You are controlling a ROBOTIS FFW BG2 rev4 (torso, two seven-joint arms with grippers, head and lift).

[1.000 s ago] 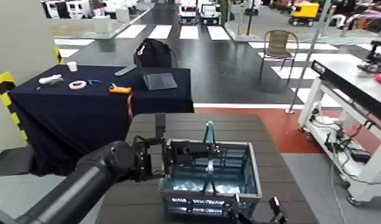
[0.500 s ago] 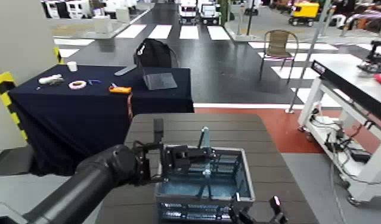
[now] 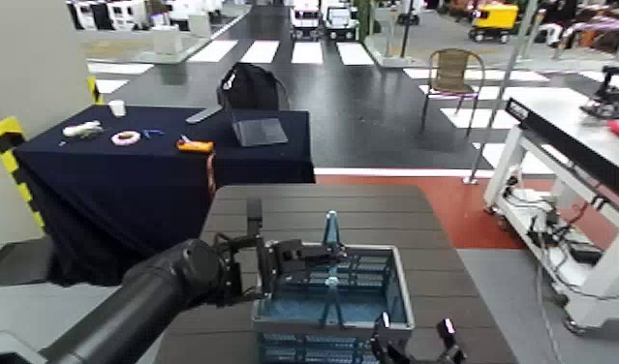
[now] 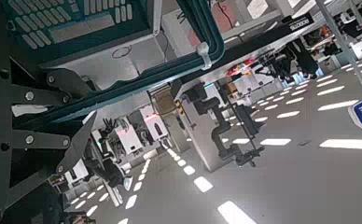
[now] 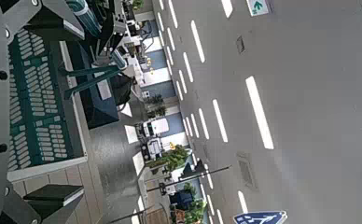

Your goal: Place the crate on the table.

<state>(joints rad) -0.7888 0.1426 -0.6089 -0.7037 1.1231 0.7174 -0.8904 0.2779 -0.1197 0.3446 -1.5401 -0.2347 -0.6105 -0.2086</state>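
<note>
- Our left gripper (image 3: 274, 269) grips the crate (image 3: 330, 295) by its handle, fingers closed over the teal bar, above the near part of the dark slatted table (image 3: 313, 208).
- From the head view we cannot tell whether the crate's base touches the slats; its teal handle (image 3: 329, 232) stands upright in the middle.
- Our right gripper (image 3: 415, 344) sits at the crate's near right corner, its two fingers spread apart, holding nothing we can see.
- Behind the table stands a navy-draped table (image 3: 129, 174) carrying a laptop (image 3: 258, 128), with a chair (image 3: 453, 73) farther back.
</note>
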